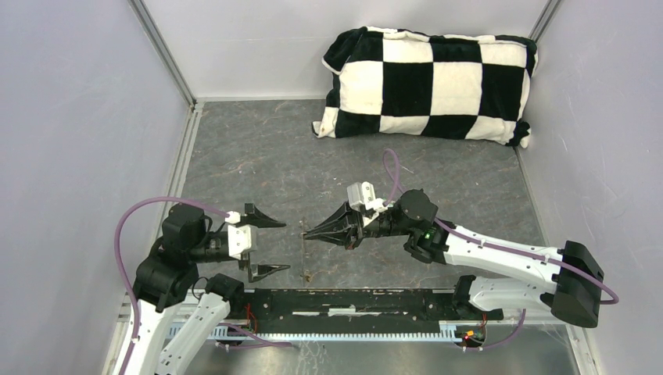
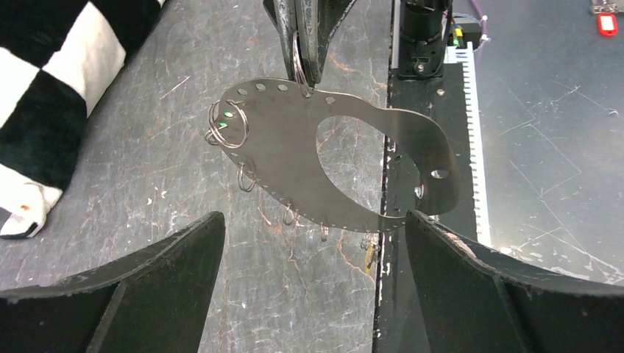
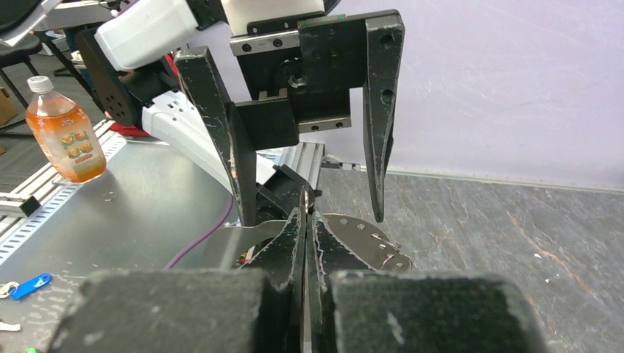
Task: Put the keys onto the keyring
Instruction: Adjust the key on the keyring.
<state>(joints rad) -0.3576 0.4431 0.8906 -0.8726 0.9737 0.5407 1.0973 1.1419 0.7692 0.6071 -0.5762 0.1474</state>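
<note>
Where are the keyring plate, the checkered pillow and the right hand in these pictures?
keyring plate (image 2: 279,154): left wrist view, flat face left of its oval hole.
checkered pillow (image 1: 406,88): top external view, middle black square.
right hand (image 1: 307,232): top external view, tips of its shut fingers.

Flat silvery keyring (image 2: 272,143), upright, edge-gripped
</note>
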